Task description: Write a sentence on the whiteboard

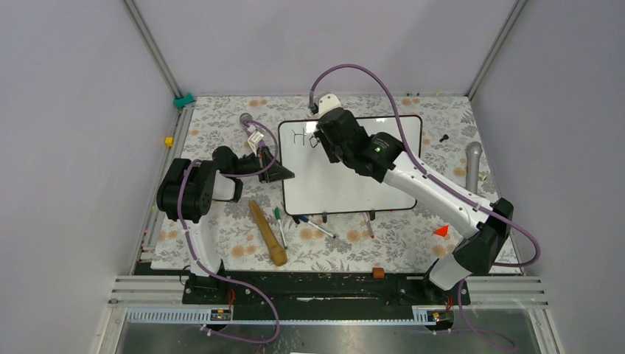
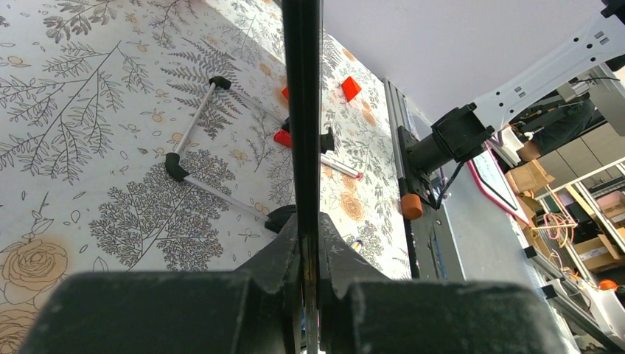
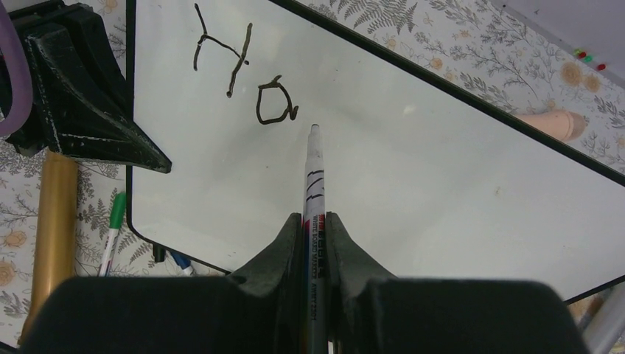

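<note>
The whiteboard looks light, stiff and slick, best held by its frame, where the left gripper clamps; the right gripper pinches the marker

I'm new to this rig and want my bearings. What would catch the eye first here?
The whiteboard is held up above the middle of the floral table, with the letters "Ho" written at its far left corner. The right gripper holds a marker whose tip points at the board just beside them, and the left gripper is clamped on the board's left edge.
</note>
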### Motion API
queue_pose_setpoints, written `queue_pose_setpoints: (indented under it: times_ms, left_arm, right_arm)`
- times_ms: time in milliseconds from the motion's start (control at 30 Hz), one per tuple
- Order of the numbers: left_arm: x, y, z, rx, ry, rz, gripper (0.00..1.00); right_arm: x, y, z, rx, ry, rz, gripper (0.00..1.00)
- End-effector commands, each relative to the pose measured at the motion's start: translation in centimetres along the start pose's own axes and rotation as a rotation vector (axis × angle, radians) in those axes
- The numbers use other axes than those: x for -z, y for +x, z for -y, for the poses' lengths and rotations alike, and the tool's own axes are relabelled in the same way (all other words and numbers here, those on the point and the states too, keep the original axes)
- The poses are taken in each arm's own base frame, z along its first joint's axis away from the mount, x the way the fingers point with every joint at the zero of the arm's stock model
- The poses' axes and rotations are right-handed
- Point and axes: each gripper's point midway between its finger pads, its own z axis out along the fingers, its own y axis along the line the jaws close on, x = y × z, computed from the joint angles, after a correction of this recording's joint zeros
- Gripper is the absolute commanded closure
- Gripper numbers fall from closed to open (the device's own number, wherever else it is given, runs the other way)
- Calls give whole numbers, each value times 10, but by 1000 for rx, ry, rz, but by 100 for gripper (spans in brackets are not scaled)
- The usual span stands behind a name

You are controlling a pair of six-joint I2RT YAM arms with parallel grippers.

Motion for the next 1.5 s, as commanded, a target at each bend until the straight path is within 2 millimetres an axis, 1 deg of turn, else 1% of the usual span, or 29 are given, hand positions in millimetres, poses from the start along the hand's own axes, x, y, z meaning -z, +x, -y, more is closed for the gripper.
queue_pose_setpoints:
  times_ms: [0, 67, 200, 333, 433, 500, 700, 733, 767, 800, 833, 867, 900, 933, 1000, 1100, 1233, 1300, 1400, 1467]
  left_arm:
    - [2, -4, 14, -152, 93, -74, 100]
    - [1, -8, 13, -149, 102, -82, 100]
    - [-4, -24, 13, -214, 134, -103, 100]
    - [-7, -43, 2, -190, 137, -108, 100]
    - [-9, -52, -3, -228, 143, -109, 100]
    - [-10, -55, -5, -256, 147, -109, 100]
    - [-10, -57, -12, -250, 141, -105, 100]
    - [-9, -56, -13, -247, 139, -104, 98]
    - [-10, -56, -12, -246, 138, -103, 93]
    - [-9, -56, -12, -250, 132, -94, 79]
    - [-10, -57, -12, -256, 124, -81, 62]
    - [-9, -58, -11, -266, 127, -84, 49]
    - [-10, -58, -10, -271, 136, -94, 41]
    - [-10, -60, -10, -279, 138, -95, 36]
    - [-10, -66, -11, -302, 128, -80, 30]
    - [-11, -76, -14, -353, 118, -57, 25]
    - [-14, -88, -25, -425, 102, -25, 25]
    - [-13, -93, -31, -466, 80, 3, 34]
    - [-9, -88, -28, -486, 77, -2, 35]
    - [-6, -75, -19, -564, 72, -1, 35]
  right_arm:
    - [20, -23, 9, -30, 14, 91, 100]
    - [21, -23, 9, -33, 12, 97, 100]
    - [22, -23, 10, -37, 10, 102, 100]
    - [24, -23, 11, -36, 14, 104, 100]
    - [25, -23, 13, -37, 17, 109, 100]
    - [27, -24, 13, -38, 18, 115, 100]
    - [27, -25, 14, -43, 19, 122, 100]
    - [27, -24, 14, -41, 19, 121, 100]
    - [27, -25, 14, -43, 18, 122, 100]
    - [27, -24, 14, -42, 20, 121, 100]
    - [27, -24, 14, -42, 20, 121, 100]
    - [27, -24, 14, -42, 20, 121, 100]
    - [26, -24, 14, -42, 21, 120, 100]
    - [26, -24, 14, -42, 21, 120, 100]
    - [27, -25, 14, -42, 20, 121, 100]
    - [27, -25, 15, -44, 25, 122, 100]
    - [26, -24, 16, -43, 29, 120, 100]
    - [26, -24, 16, -41, 31, 120, 100]
    - [26, -24, 17, -42, 35, 119, 100]
    - [26, -23, 17, -43, 34, 118, 100]
